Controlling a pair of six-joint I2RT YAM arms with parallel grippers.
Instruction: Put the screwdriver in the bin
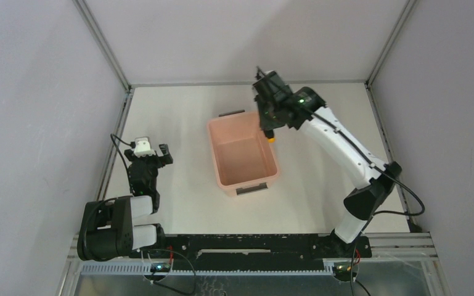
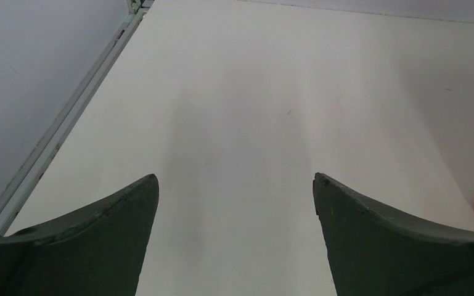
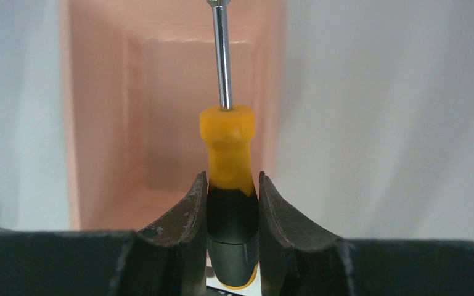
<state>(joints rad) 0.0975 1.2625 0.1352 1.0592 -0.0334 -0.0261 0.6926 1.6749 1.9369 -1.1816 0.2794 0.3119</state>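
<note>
One bin (image 1: 244, 158) stands mid-table, its bare floor exposed. One screwdriver (image 3: 228, 148) is clamped by its black handle in the right gripper (image 3: 232, 185), above the bin's far-right rim. The left gripper (image 2: 234, 185) hangs with fingers spread apart over the table (image 2: 253, 92), left of the bin.
</note>
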